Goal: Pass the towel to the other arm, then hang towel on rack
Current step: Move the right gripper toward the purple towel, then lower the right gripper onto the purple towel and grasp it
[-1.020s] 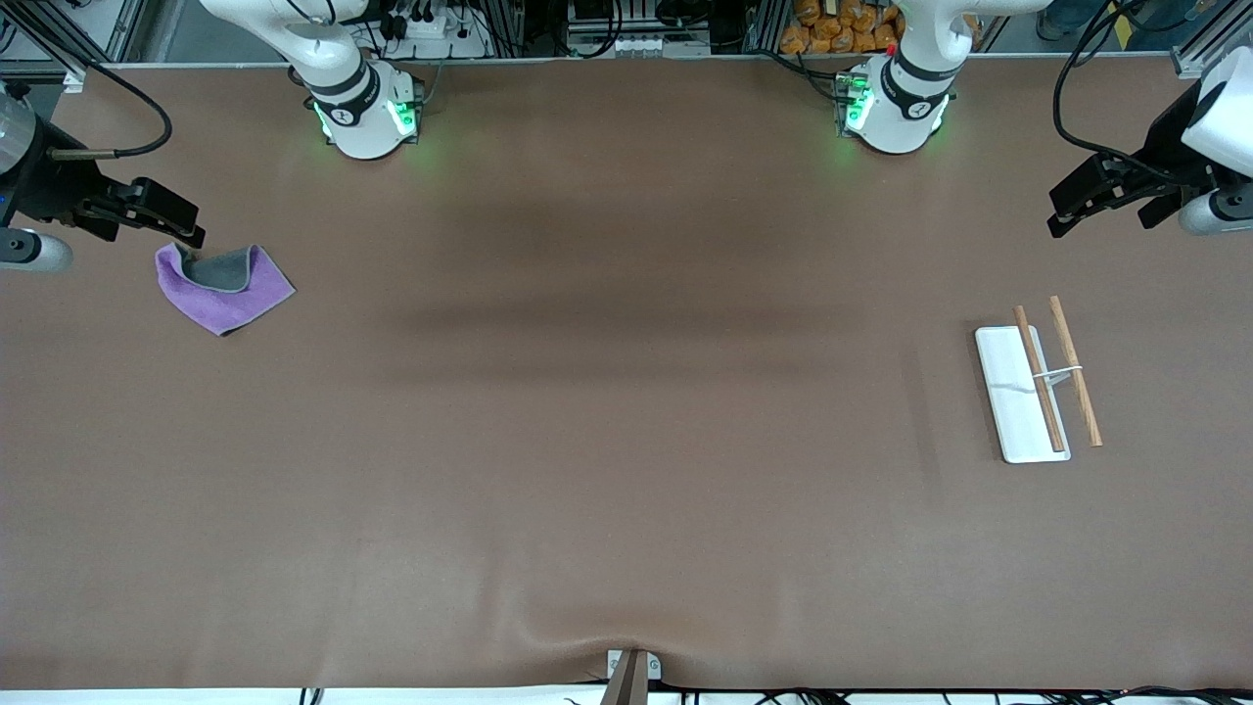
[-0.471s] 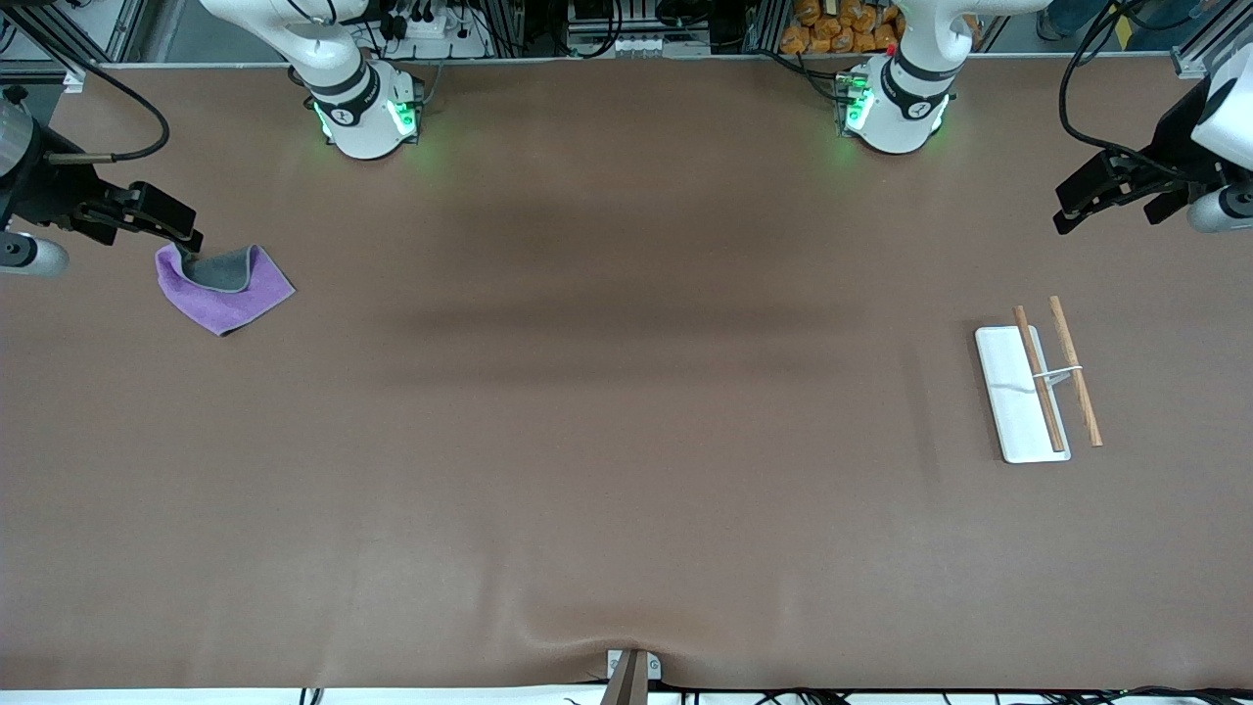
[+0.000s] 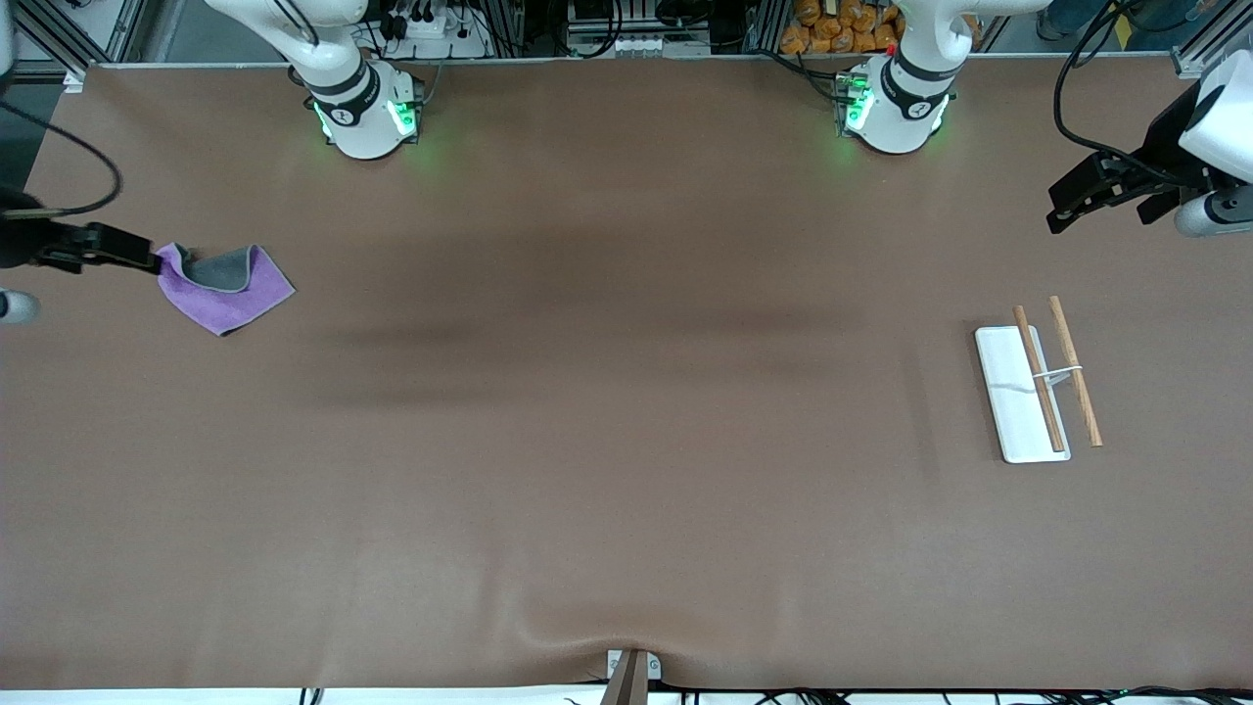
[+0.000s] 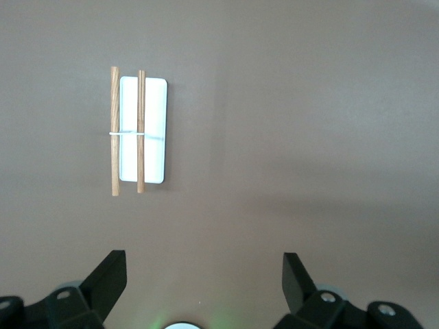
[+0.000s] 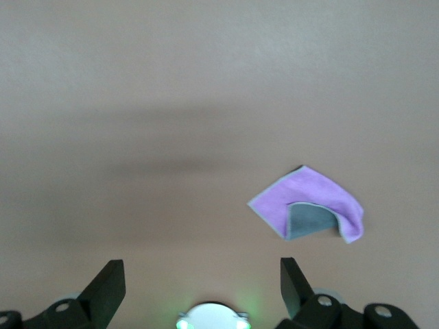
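The towel (image 3: 227, 289) lies flat on the brown table at the right arm's end, purple with a dark grey corner folded over. My right gripper (image 3: 149, 261) hangs open and empty in the air beside the towel's edge. In the right wrist view the towel (image 5: 309, 205) lies off to one side of my right gripper (image 5: 201, 277), not between the fingers. The rack (image 3: 1013, 401), a white base plate with two brown rods, stands at the left arm's end. My left gripper (image 3: 1062, 211) is open and empty in the air. In the left wrist view the rack (image 4: 152, 130) shows well ahead of my left gripper (image 4: 204, 274).
The two arm bases (image 3: 367, 113) (image 3: 896, 108) stand at the table's edge farthest from the front camera. A metal clamp (image 3: 631, 671) holds the brown table cover at the edge nearest to it, with a wrinkle around it.
My right gripper has swung outward toward the table's end, from over the towel's grey fold to its outer edge. My left gripper has barely shifted. The towel and the rack have not moved.
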You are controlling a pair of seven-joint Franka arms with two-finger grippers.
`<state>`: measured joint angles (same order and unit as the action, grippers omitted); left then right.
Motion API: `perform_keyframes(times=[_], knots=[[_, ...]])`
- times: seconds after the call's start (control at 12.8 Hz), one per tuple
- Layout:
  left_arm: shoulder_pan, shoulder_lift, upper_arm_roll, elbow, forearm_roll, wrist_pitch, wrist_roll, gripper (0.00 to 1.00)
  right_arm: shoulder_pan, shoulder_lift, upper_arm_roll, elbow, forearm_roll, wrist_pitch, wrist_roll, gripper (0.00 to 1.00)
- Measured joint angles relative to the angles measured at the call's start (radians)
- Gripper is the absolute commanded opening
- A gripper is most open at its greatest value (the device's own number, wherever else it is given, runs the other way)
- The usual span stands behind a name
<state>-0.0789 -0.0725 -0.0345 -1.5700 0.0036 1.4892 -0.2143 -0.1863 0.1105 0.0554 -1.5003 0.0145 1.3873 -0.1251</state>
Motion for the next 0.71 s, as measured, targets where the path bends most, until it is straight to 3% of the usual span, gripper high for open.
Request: perform_keyframes(times=[0.24, 0.71], knots=[[0.000, -0.001, 0.000, 0.000, 0.000, -0.006, 0.000, 1.00, -0.119, 0.007, -0.004, -0.071, 0.000, 0.016, -0.153, 1.00], [-0.007, 0.003, -0.003, 0.000, 0.000, -0.008, 0.000, 1.00, -0.360, 0.061, -0.006, -0.276, -0.001, 0.211, -0.522, 1.00]])
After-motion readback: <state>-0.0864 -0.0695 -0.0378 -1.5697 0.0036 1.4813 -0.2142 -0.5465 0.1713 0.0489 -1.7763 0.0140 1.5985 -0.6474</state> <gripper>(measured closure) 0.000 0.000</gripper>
